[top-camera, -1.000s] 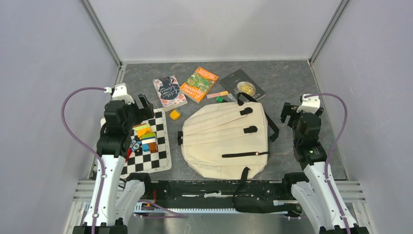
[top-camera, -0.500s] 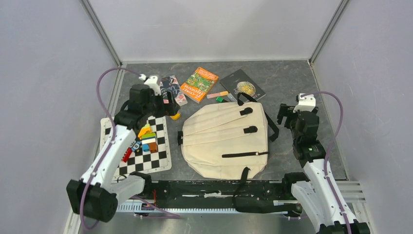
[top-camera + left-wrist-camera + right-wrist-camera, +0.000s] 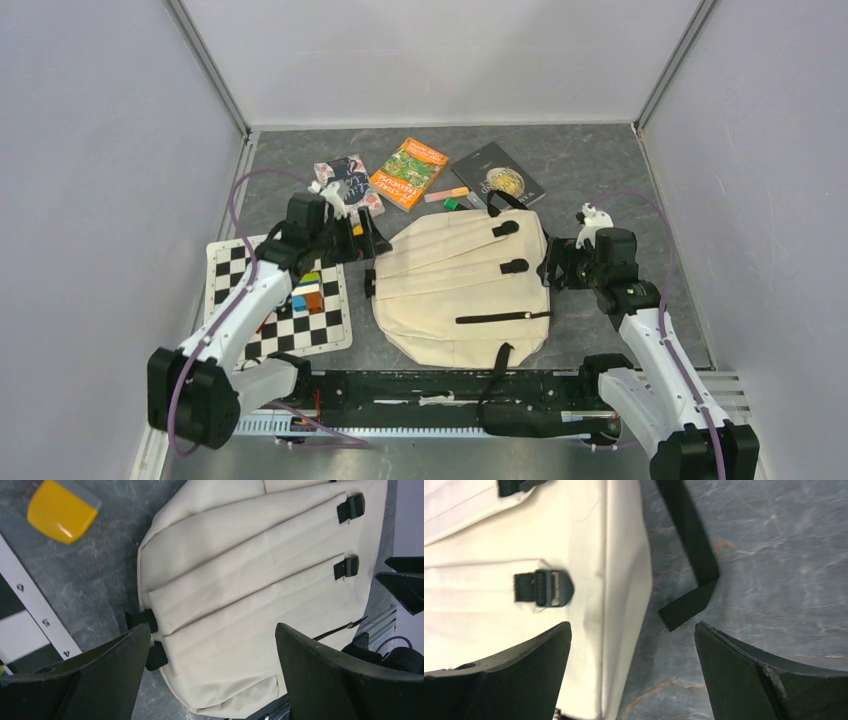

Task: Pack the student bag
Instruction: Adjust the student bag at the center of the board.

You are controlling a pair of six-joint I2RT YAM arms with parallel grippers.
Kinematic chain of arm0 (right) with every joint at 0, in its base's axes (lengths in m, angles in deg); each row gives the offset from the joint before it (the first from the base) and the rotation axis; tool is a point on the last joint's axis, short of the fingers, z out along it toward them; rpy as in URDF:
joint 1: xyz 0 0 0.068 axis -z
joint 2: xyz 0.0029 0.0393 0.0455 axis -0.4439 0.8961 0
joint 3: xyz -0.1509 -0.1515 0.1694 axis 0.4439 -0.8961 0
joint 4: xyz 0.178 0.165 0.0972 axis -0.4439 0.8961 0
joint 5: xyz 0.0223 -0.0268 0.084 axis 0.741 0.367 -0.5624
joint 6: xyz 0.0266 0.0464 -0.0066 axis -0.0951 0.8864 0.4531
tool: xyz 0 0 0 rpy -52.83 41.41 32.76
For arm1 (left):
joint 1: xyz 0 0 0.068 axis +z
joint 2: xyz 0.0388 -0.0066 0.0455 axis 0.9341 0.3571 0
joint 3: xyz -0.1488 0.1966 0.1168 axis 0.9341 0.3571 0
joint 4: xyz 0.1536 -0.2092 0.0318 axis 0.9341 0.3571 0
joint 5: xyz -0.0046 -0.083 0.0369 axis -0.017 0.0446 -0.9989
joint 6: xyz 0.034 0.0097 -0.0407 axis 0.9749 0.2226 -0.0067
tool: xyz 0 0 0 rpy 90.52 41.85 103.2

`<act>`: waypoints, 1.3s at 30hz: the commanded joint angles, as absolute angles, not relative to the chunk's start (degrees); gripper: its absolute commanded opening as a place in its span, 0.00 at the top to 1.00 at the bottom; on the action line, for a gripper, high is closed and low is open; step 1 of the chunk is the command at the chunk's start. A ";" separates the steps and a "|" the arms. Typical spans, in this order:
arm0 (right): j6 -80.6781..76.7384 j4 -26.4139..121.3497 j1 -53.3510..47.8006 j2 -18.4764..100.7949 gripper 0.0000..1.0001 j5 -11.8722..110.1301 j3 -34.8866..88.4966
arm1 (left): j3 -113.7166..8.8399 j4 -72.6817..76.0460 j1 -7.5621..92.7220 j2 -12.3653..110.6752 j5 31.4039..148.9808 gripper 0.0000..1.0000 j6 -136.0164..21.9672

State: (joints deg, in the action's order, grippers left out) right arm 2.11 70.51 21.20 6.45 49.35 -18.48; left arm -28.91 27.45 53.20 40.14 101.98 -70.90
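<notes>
Backpack (image 3: 460, 295) between spread left tool (image 3: 374, 240), right tool (image 3: 553, 267)

Three books (image 3: 410, 172), one student bag (image 3: 460, 290), one mat (image 3: 325, 325)

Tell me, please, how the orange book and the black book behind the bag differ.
The orange book has a bright, busy cover; the black book is dark with a gold round emblem. The orange book slants one way, the black book the other. Both lie flat and closed.

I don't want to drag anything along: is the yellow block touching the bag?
Apart. The left wrist view shows a strip of bare grey table between the yellow block and the edge of the bag.
</notes>
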 commanded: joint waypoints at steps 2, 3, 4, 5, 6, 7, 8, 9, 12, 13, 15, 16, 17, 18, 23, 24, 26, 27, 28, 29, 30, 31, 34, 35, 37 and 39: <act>6.81 76.46 21.16 5.51 0.02 38.25 -15.60 | -18.73 27.49 53.09 29.04 100.33 0.00 -79.72; 7.63 76.89 21.18 5.51 0.02 36.69 -16.20 | -17.13 28.56 52.91 27.48 99.55 0.00 -79.99; 8.47 77.52 21.12 5.65 0.02 34.73 -16.96 | -15.95 30.16 52.46 25.78 98.21 0.00 -80.31; 9.08 78.16 21.08 5.79 0.02 33.23 -17.86 | -15.18 31.73 51.90 24.18 96.85 0.00 -80.47; 9.41 78.64 21.11 5.91 0.02 32.39 -18.65 | -14.47 33.56 51.25 22.89 95.31 0.00 -80.67; 9.42 79.36 21.09 5.97 0.02 31.88 -19.38 | -13.98 35.36 50.81 21.52 93.84 0.00 -80.86; 9.27 79.97 21.13 6.03 0.02 32.00 -19.91 | -13.35 36.50 50.30 20.29 92.56 0.00 -81.32; 9.03 80.77 21.12 5.89 0.02 32.58 -20.37 | -12.55 36.90 49.15 19.49 91.12 0.00 -82.77; 8.99 81.86 21.08 5.06 0.04 33.44 -21.46 | -9.82 35.91 47.31 17.60 91.52 0.00 -87.37; 9.02 81.86 21.06 4.58 0.05 33.31 -21.74 | -8.45 34.89 46.62 17.19 91.97 0.00 -88.87; 9.10 81.54 21.08 3.70 0.09 33.04 -22.31 | -5.90 31.93 45.60 16.51 92.90 0.00 -91.45; 9.11 81.44 21.08 3.31 0.11 33.03 -22.43 | -4.44 29.96 45.14 16.55 93.79 0.00 -92.81; 9.00 81.41 21.09 3.19 0.11 33.03 -22.40 | -3.38 27.98 44.79 16.84 94.60 0.00 -93.95; 8.89 81.40 21.09 3.13 0.13 33.04 -22.46 | -2.43 26.69 44.59 17.34 95.50 0.00 -95.37; 8.27 81.44 21.09 3.30 0.24 32.43 -21.94 | -0.47 21.44 41.67 19.95 95.82 0.02 -99.05; 8.40 81.26 21.11 3.26 0.26 32.29 -21.93 | -0.10 19.75 41.30 20.37 95.99 0.05 -99.89; 8.58 81.06 21.12 3.23 0.28 32.29 -21.89 | 0.56 17.14 40.58 21.57 96.54 0.13 -101.12; 8.60 81.06 21.08 3.15 0.28 32.37 -21.85 | 0.53 16.40 40.06 22.41 96.53 0.18 -101.38; 8.61 81.06 21.11 3.15 0.28 32.44 -21.76 | 0.36 16.19 39.63 23.26 96.45 0.19 -101.43; 8.57 81.14 21.04 3.22 0.28 32.63 -21.69 | 0.23 16.18 39.27 23.85 96.25 0.21 -101.43; 8.45 81.17 21.06 3.15 0.27 32.77 -21.67 | 0.20 16.17 38.96 24.33 95.89 0.22 -101.57; 8.34 81.28 21.08 3.03 0.26 33.05 -21.62 | 0.35 16.18 38.78 24.41 95.55 0.24 -102.32; 7.10 82.94 21.11 3.08 0.21 35.09 -20.24 | 2.17 13.65 38.50 22.18 94.49 0.44 -105.47; 6.59 83.90 21.08 3.23 0.17 36.03 -19.31 | 2.77 12.86 38.49 20.86 94.21 0.51 -106.61; 5.35 85.87 21.12 3.31 0.11 38.53 -17.00 | 2.66 12.40 38.49 18.17 93.49 0.69 -107.76; 4.16 87.55 21.09 3.33 0.08 40.39 -14.06 | 1.34 12.40 38.45 16.03 93.18 0.85 -108.11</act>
State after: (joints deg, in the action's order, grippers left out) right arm 7.05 84.85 21.20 3.65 36.10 -20.84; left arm 3.04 17.83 38.82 20.36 94.40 -104.01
